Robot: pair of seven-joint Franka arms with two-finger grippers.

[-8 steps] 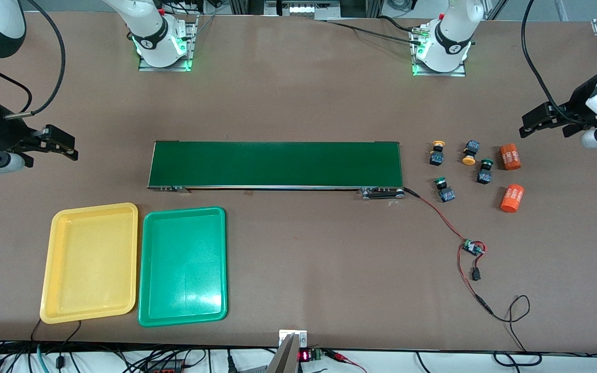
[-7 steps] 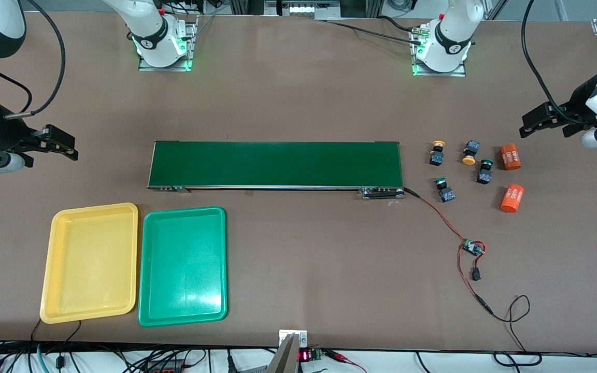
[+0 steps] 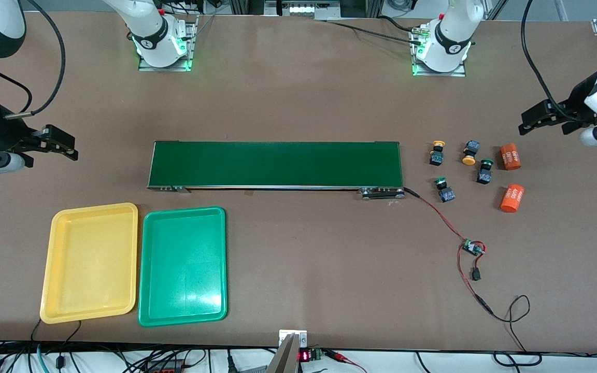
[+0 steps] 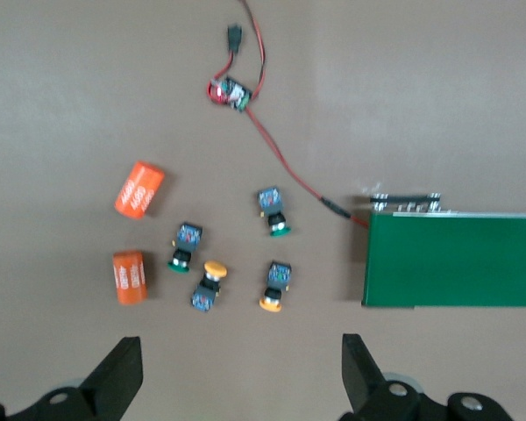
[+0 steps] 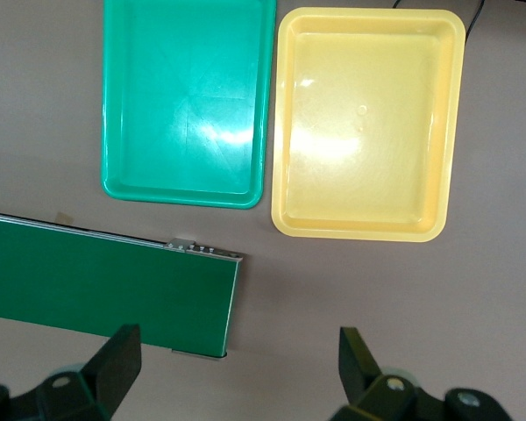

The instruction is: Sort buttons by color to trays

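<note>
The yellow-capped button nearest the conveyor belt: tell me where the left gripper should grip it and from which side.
Grip the yellow-capped button by its squarish black-and-blue body below the cap, probably coming straight down from above. The flat body sides suit the two fingers better than the round cap, and open table surrounds it. The left gripper, open, hangs over the table's end near the orange cylinders.

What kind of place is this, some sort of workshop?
Probably a robotics lab: two arms bolted to a table, a small conveyor belt, loose wiring, and sorting trays with buttons.
</note>
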